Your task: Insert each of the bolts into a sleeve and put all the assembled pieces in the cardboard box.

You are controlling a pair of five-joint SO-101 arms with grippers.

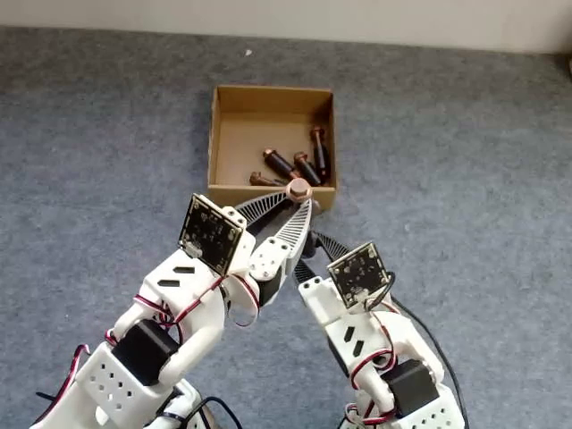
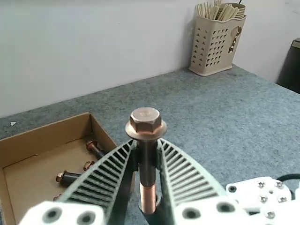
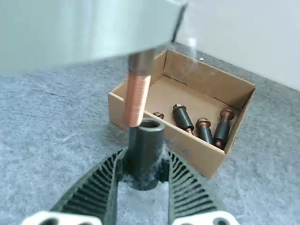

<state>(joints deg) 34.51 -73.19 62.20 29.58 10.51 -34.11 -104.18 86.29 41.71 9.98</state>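
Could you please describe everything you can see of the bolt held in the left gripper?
The bolt looks like copper-coloured metal: a hexagonal head on a round flange, a dark smooth shank, then a bright threaded end. It stands upright, head up, clamped by the shank in the left gripper. Its tip is at the mouth of the dark sleeve held by the right gripper, beside the box; whether bolt and sleeve touch I cannot tell.

From above, the shank of the bolt (image 1: 299,189) and part of the sleeve (image 3: 146,143) are hidden from you under the left pincer (image 1: 296,206). At 6 o'clock in the cardboard box (image 1: 241,134), one assembled piece (image 1: 264,180) is partly covered. Your right wrist view blurs that pincer.
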